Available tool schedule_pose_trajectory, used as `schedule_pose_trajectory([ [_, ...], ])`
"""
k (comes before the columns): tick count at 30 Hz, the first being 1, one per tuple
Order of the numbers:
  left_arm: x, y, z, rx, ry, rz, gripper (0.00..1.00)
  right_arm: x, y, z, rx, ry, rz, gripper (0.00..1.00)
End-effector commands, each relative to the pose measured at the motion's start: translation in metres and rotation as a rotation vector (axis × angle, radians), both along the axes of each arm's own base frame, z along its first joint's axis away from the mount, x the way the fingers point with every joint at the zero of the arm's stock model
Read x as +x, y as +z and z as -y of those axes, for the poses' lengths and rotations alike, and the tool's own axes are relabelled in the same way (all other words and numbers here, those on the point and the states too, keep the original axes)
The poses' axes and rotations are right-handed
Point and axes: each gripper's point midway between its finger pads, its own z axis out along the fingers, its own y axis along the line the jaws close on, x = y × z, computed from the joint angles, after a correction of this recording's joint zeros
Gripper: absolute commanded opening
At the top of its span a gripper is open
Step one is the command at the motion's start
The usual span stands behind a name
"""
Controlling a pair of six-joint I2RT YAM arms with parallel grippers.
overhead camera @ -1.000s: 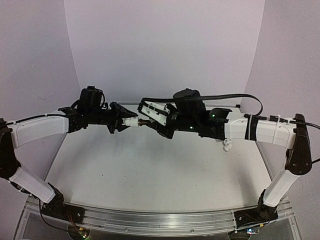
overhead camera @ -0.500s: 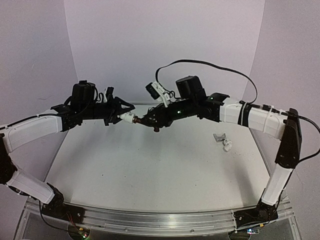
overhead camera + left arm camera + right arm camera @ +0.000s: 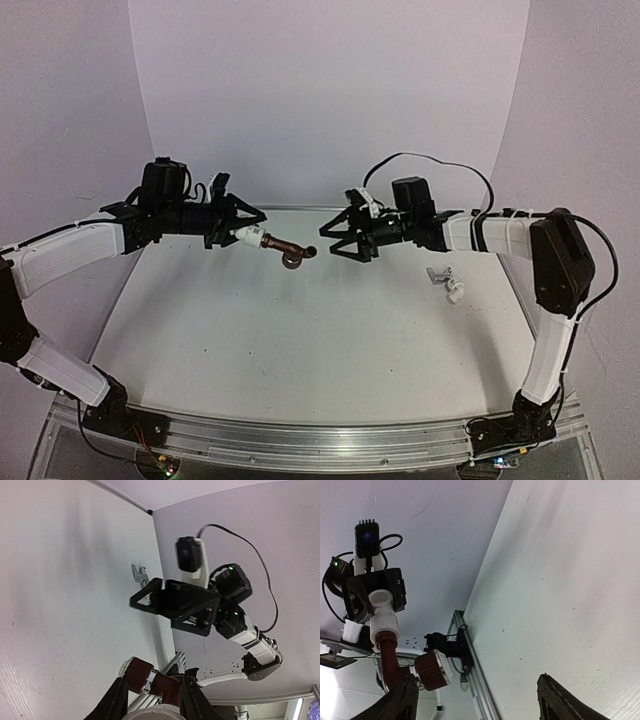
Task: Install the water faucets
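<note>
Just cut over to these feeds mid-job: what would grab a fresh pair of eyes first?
A dark reddish-brown metal faucet juts out in mid-air above the far middle of the white table, joined to a short white plastic pipe fitting clamped in the left hand. The right hand faces it with jaws open, not touching. A shiny chrome silver faucet lies on the table at far right.

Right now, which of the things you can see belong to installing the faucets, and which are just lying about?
Job:
- reddish-brown faucet, joined to the white pipe fitting held by the left gripper
- chrome faucet lying on the table, small white piece beside it, probably its fitting

Just there:
- metal rail along the near edge
- purple backdrop
</note>
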Motion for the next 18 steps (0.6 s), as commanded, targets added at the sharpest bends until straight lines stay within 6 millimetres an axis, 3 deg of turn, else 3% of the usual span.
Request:
schedule_pose_trajectory([
  [1,0.001,0.035,-0.011,-0.044,0.088,-0.078,0.00,-0.017,0.074,0.018,-0.077,-0.052,0.599,0.89],
  [3,0.001,0.031,-0.015,-0.067,0.119,-0.145,0.00,-0.035,0.083,0.016,-0.208,-0.045,0.932,0.96],
  [5,0.000,0.033,-0.015,-0.088,0.121,-0.183,0.00,-0.059,0.083,0.000,-0.297,0.036,1.208,0.98],
  [11,-0.005,0.040,-0.017,-0.118,0.126,-0.214,0.00,-0.097,0.089,-0.040,-0.482,0.070,1.708,0.98],
  [14,-0.007,0.043,-0.018,-0.121,0.117,-0.205,0.00,-0.094,0.093,-0.056,-0.554,0.059,1.792,0.98],
  [18,-0.008,0.051,-0.023,-0.096,0.119,-0.106,0.00,-0.073,0.092,-0.075,-0.643,0.054,1.680,0.96],
])
